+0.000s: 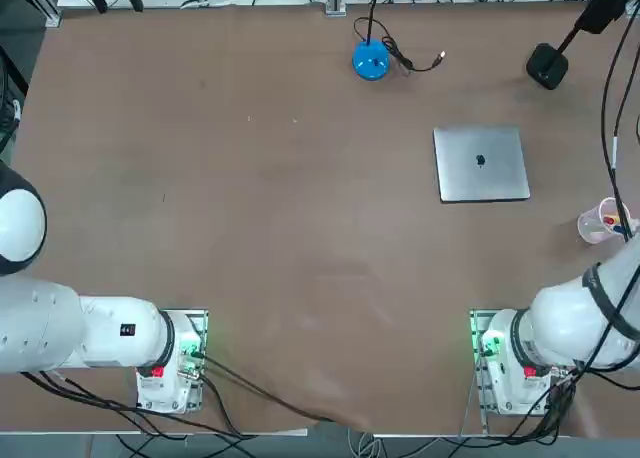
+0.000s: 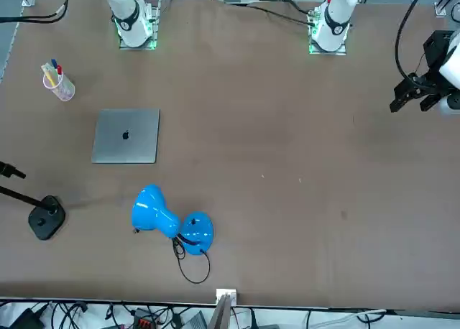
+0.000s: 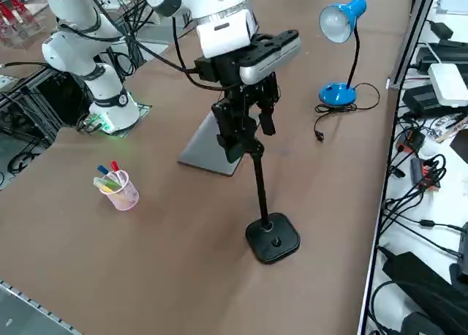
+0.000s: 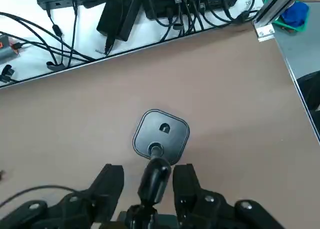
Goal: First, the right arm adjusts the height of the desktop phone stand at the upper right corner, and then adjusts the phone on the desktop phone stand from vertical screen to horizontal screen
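The desktop phone stand has its black base (image 3: 272, 238) near the table's far right corner, with a thin pole (image 3: 260, 185) rising from it. My right gripper (image 3: 245, 130) hangs over the pole's top, fingers pointing down. In the right wrist view the gripper (image 4: 147, 171) straddles the pole's upper end (image 4: 154, 181). It is open: one finger (image 4: 184, 181) is almost against the pole, and a gap shows at the other finger (image 4: 111, 181). The base (image 4: 161, 134) lies straight below. In the top view the base (image 1: 547, 65) is at the upper right. No phone is in view.
A silver laptop (image 1: 481, 163) lies shut, nearer the arms than the stand. A blue desk lamp (image 1: 370, 60) with a loose cable stands at the far edge. A clear cup of pens (image 1: 600, 221) sits at the right edge. Cables and power bricks (image 4: 115, 14) crowd the ledge beyond the table.
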